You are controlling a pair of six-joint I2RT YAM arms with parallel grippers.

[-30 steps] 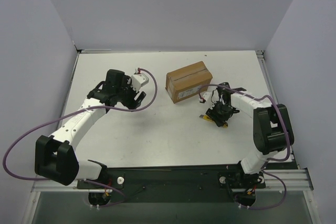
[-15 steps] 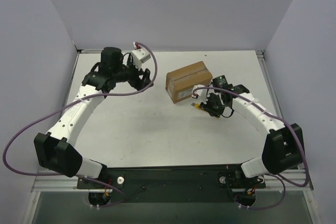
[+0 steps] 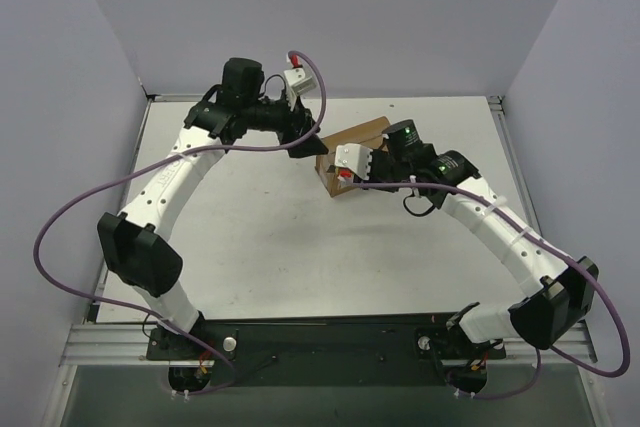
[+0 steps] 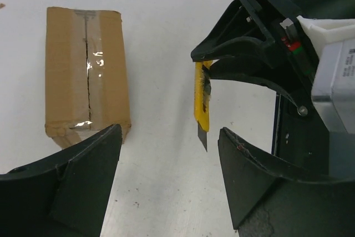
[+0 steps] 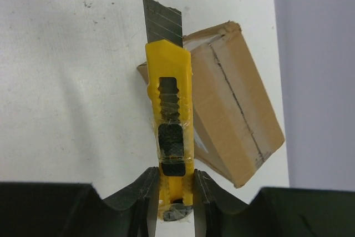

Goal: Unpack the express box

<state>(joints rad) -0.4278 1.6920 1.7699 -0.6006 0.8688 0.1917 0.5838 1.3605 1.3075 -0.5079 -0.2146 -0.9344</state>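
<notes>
Taped express box [image 4: 83, 73] left; right jaws pinch yellow knife [image 4: 202, 102], blade out.

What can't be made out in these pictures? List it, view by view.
Right wrist: the knife covers part of the express box.
Left wrist: left fingers overlap the box's near end.
Top view: the right wrist camera covers the box's front; the knife is hidden.

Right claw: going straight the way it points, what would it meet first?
Probably the table beside the express box: the knife in the right claw leads, blade tip just off the box's corner. Depth unclear; the corner could come first.
</notes>
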